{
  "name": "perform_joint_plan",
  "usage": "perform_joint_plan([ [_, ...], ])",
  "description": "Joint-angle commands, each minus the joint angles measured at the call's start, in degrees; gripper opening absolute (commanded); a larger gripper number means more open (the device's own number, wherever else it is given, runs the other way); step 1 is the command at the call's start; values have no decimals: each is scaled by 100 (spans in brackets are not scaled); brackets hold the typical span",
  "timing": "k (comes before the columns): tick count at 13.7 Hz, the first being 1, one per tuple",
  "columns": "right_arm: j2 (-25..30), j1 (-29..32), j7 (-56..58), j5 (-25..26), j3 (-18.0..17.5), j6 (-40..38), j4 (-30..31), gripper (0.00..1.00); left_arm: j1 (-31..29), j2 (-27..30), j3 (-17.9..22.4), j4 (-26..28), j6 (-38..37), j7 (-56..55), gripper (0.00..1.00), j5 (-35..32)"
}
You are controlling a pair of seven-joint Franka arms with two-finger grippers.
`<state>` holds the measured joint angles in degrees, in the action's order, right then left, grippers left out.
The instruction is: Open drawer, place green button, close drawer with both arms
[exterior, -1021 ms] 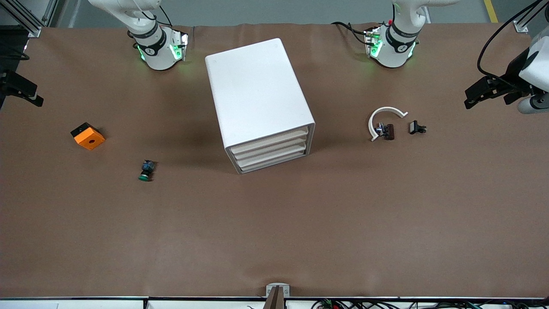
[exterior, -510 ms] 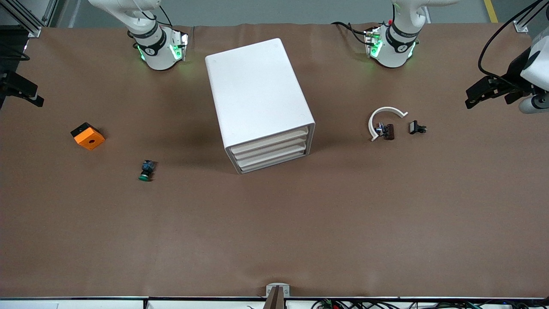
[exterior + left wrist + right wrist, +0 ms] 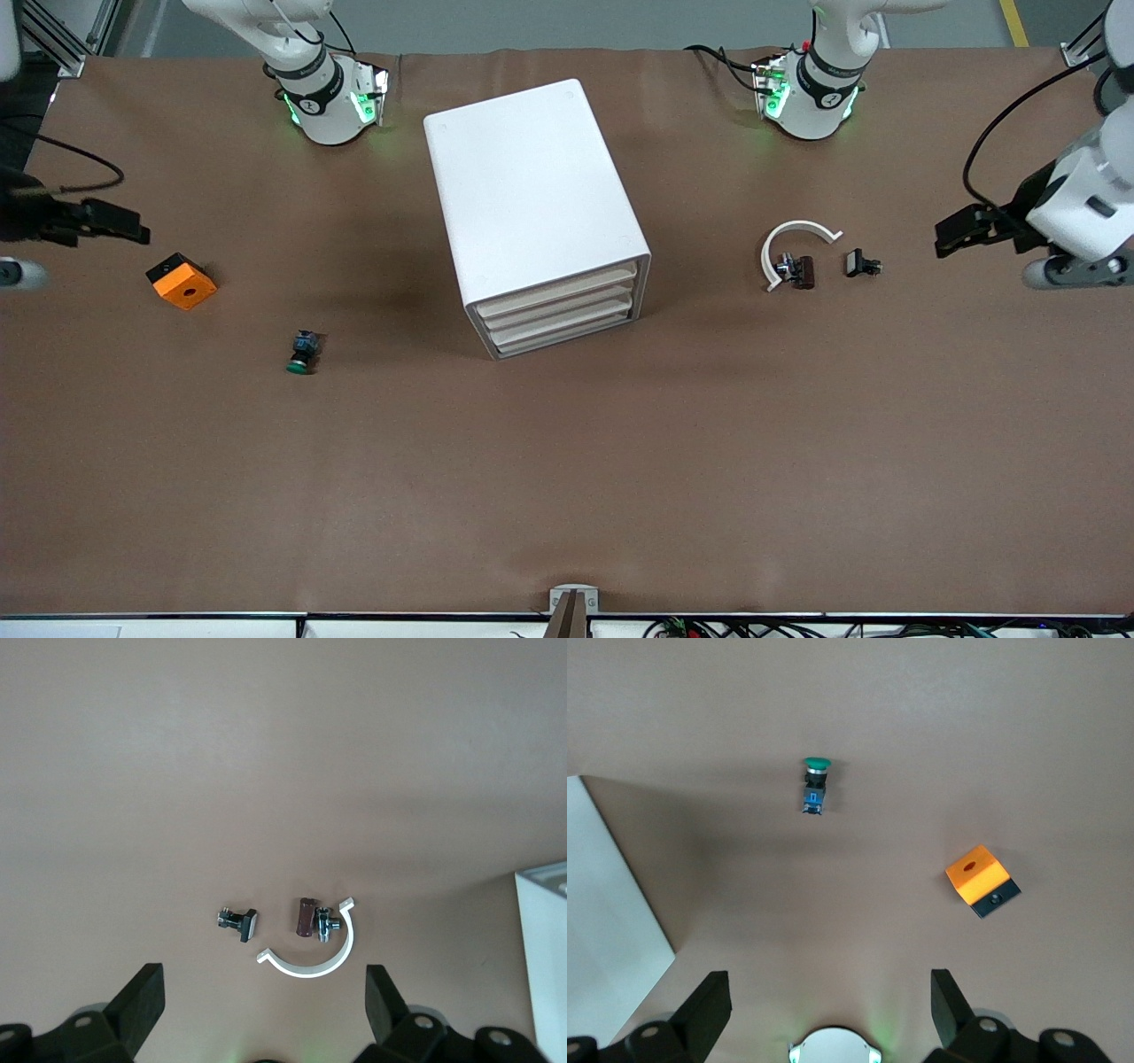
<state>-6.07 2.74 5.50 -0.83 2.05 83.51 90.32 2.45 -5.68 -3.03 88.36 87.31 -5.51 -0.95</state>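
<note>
The white cabinet [image 3: 532,195] stands mid-table with all three fronts flush. The drawer [image 3: 567,339] is the lowest front and is shut. The button [image 3: 302,352], with a green cap and dark body, lies on its side on the table between the cabinet and the right arm's end; it also shows in the right wrist view [image 3: 815,785]. My right gripper [image 3: 131,234] is open and empty over the table next to the orange block, its own view [image 3: 830,1001] looking down on button and block. My left gripper [image 3: 950,237] is open and empty over the left arm's end of the table [image 3: 264,1003].
An orange square block [image 3: 182,281] with a hole lies near the right arm's end [image 3: 982,879]. A white curved clamp [image 3: 793,245], a brown piece [image 3: 803,271] and a black clip [image 3: 861,263] lie between the cabinet and the left arm's end. A cabinet corner shows in each wrist view.
Both arms have swung in over the table. The right gripper has come in next to the orange block, and the left gripper has shifted toward the black clip. Nothing on the table has moved.
</note>
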Motion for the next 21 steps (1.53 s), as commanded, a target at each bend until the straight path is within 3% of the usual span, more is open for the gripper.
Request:
perform_joint_plan([
  [1, 62, 7, -102, -57, -38, 926, 984, 100, 36, -476, -49, -214, 171, 269, 100, 349],
  [4, 62, -88, -260, -162, -55, 2278, 2003, 100, 36, -1038, -118, -214, 373, 812, 100, 736],
  [8, -51, -528, -840, -260, -55, 4143, 3262, 100, 45, -1960, -557, -187, 979, 1438, 100, 1114],
  [11, -736, -616, -831, -260, -55, 4883, 3316, 100, 62, -2559, -892, -196, 1726, 1613, 100, 1491],
  [16, -1589, -740, -796, -198, -38, 5683, 3290, 100, 97, -3385, -1155, -170, 2429, 2869, 100, 2835],
  [18, -1765, -722, -762, -189, -38, 5755, 3299, 100, 307, -3492, -1262, -152, 2834, 2889, 96, 3161],
  [21, -1863, -704, -752, -189, -38, 5677, 3334, 100, 352, -3720, -1262, -152, 2844, 3098, 90, 3609],
])
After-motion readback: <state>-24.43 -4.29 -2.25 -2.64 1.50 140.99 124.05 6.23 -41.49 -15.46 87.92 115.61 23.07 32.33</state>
